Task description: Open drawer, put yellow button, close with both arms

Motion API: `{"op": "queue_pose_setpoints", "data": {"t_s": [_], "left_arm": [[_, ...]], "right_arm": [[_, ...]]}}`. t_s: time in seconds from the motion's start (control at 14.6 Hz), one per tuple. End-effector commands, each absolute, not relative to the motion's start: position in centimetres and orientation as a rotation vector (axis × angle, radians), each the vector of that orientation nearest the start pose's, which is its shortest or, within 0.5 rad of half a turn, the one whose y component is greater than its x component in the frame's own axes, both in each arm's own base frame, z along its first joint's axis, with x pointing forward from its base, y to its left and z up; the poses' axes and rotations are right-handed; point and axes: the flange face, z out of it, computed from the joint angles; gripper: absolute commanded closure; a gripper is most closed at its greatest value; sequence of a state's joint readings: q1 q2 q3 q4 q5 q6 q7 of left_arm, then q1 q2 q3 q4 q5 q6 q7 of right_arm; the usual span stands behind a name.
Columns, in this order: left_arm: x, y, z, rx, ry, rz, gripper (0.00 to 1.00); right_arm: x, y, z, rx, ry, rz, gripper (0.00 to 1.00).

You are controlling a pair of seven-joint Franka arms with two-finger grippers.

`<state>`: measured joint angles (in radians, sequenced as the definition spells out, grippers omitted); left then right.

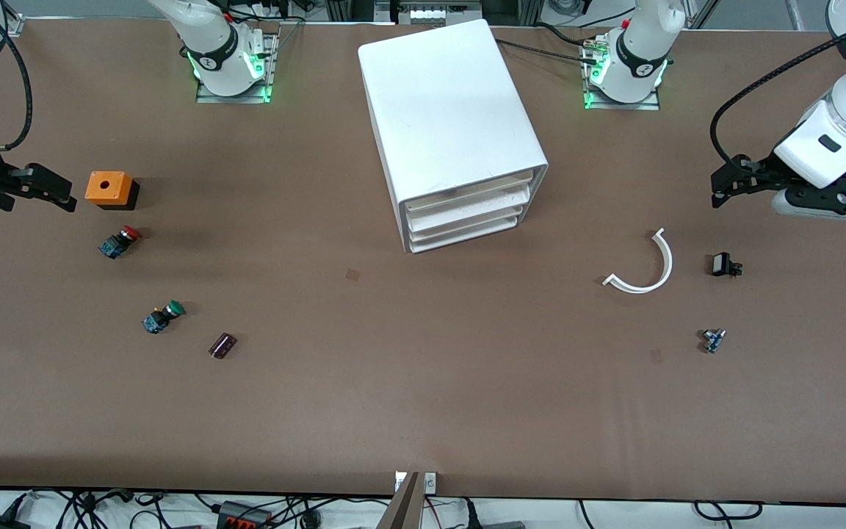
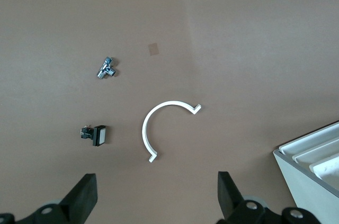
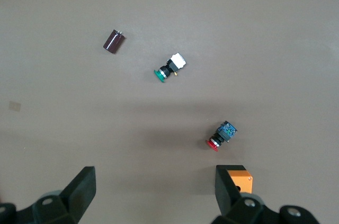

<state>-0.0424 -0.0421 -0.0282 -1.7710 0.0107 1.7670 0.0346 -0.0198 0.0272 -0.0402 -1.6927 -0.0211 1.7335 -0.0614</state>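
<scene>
While both wait above the table, the left claw and right claw are spread wide, holding nothing.

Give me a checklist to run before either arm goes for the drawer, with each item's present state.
1. The left gripper open, over the left arm's end of the table: ok.
2. The right gripper open, beside the orange square box: ok.
3. One of the shallow white plastic drawers in the big white boxy cabinet pulled out: not ok, all are shut.
4. Yellow button located: ok; it is the orange square box by the right gripper.
5. The curved white plastic strip apart from the cabinet's front: ok.
</scene>
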Motion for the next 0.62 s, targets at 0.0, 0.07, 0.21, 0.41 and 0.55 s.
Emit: {"op": "queue_pose_setpoints", "data": {"t_s": [0.0,0.07,0.21,0.41,0.55], "left_arm": [[54.88,-4.15,58.15,-3.131,0.212,-0.067,0.0],[54.89,-4.15,58.22,-3.131,0.212,-0.07,0.0],[54.91,-4.15,58.19,-3.131,0.214,-0.065,0.0],[54.94,-4.32,58.1,-3.131,0.217,-0.063,0.0],[55.1,-4.25,57.84,-3.131,0.214,-0.055,0.0]], "right_arm": [[56.18,-3.71,57.01,-3.17,-0.036,-0.021,0.0],[56.18,-3.71,57.01,-3.17,-0.038,-0.021,0.0],[56.18,-3.79,57.01,-3.17,-0.041,-0.021,0.0],[56.19,-3.79,57.03,-3.17,-0.041,-0.023,0.0],[56.19,-3.79,57.03,-3.17,-0.041,-0.023,0.0]]}}
